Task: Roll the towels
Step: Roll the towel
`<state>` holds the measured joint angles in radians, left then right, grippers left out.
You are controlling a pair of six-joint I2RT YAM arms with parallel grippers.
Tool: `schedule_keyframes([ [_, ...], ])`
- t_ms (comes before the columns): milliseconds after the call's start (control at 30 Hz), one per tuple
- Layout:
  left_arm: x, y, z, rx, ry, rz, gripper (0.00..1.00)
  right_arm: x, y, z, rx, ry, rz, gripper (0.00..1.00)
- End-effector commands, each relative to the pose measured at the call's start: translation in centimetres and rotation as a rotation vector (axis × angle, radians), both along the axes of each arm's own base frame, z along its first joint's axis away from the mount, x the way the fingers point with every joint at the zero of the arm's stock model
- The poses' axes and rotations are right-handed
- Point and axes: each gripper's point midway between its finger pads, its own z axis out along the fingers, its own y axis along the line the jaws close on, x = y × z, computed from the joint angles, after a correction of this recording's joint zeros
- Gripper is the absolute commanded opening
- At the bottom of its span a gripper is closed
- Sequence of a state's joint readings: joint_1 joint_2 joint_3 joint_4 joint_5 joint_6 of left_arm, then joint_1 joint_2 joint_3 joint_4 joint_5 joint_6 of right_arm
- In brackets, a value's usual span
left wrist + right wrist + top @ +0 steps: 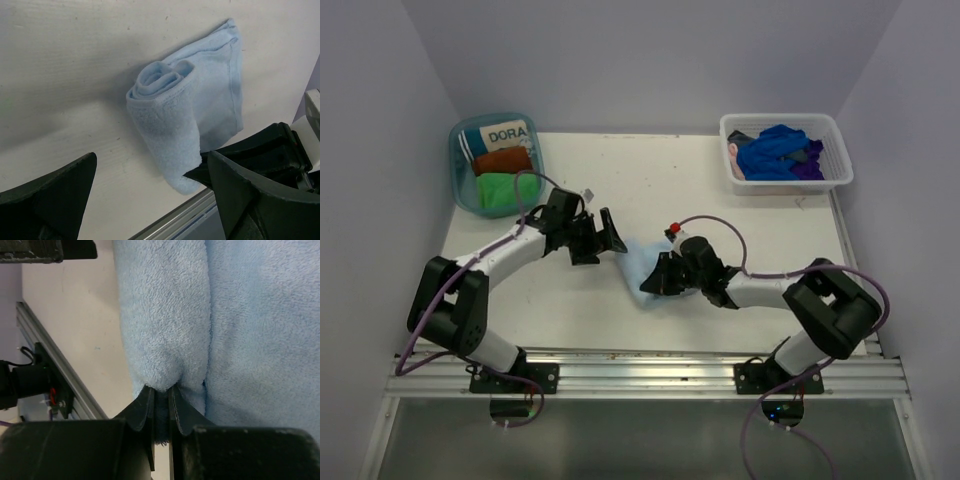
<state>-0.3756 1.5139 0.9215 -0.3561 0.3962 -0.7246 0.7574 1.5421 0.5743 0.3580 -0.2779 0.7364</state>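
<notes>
A light blue towel (642,268) lies partly rolled on the table's middle. In the left wrist view the towel (200,107) shows a rolled end and a flat tail. My right gripper (663,278) is shut on the rolled end of the light blue towel (165,315). My left gripper (602,240) is open and empty, just left of the towel, its fingers (250,195) apart over bare table. A green towel (498,190) and a rust-brown towel (503,160) sit in the teal tub (461,184). Dark blue (772,152) and purple (810,168) towels fill the white basket (836,130).
The white-and-teal "DORA" item (504,133) stands at the back of the teal tub at the far left. The white basket is at the far right. The metal rail (650,372) runs along the table's near edge, close below the towel.
</notes>
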Motion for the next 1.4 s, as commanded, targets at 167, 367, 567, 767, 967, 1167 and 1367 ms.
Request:
schedule_keyframes([
  [167,-0.1,-3.1,-1.9,-0.074,0.016,-0.047,0.93,-0.9,1.7,1.9,0.287,0.125,0.019,0.0],
  [367,-0.5,-3.4,-3.5,-0.063,0.042,-0.047,0.81,-1.3,1.9,1.0,0.358,0.192,0.013,0.0],
  [567,-0.4,-4.0,-4.4,-0.047,0.062,-0.047,0.58,-1.3,1.9,-0.2,0.339,0.22,0.005,0.0],
  [767,-0.4,-3.5,-5.1,0.004,0.091,-0.007,0.33,-0.9,0.0,-1.0,0.134,0.181,-0.031,0.22],
  [967,-0.3,-2.7,-4.1,0.037,0.086,0.035,0.31,0.1,-3.0,1.0,-0.238,-0.038,-0.038,0.6],
  [1167,-0.9,-2.0,-3.7,0.047,0.11,0.101,0.31,0.6,-1.8,5.3,-0.512,-0.327,0.02,0.64],
  [1367,-0.8,-1.9,-3.0,0.044,0.093,0.111,0.32,-0.9,1.2,5.9,-0.68,-0.519,0.089,0.63],
])
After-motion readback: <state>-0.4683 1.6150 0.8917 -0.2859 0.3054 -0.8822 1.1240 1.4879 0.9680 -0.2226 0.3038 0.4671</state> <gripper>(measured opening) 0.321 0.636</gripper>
